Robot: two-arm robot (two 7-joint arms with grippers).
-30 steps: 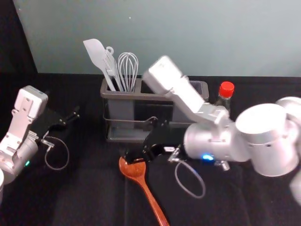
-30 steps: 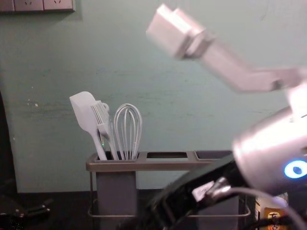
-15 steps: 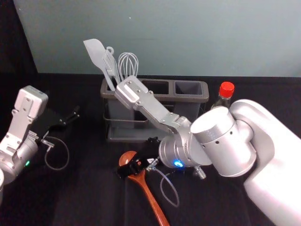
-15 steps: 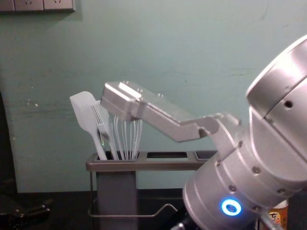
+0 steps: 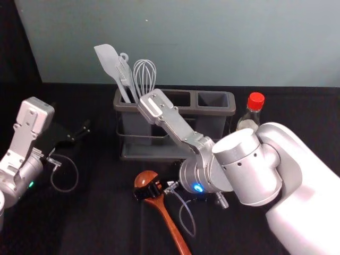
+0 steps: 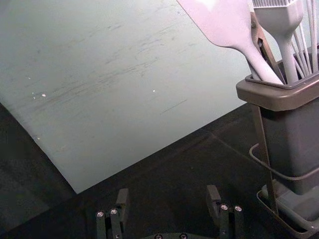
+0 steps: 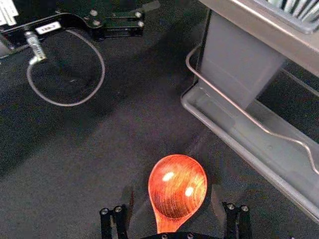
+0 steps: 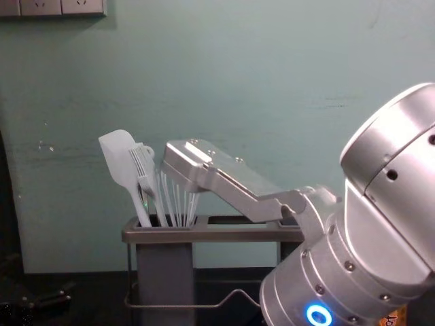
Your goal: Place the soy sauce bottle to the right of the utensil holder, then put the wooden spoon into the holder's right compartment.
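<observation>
Has right gripper (image 5: 146, 187) open astride glossy wooden spoon (image 5: 171, 227) in front of grey utensil holder (image 5: 215, 112), with smooth right arm (image 5: 247, 167) partly blocking it, glass soy sauce bottle (image 5: 255, 102) to its right, pale spatula (image 5: 108, 58) and looped whisk (image 5: 144, 74) in its left compartment, left gripper (image 5: 84, 130) parked open to its left.

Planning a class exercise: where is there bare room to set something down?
Bare table lies between the left gripper and the spoon, and between its handle and the right arm. Crowded: around the bowl, by the right gripper, before the holder.
</observation>
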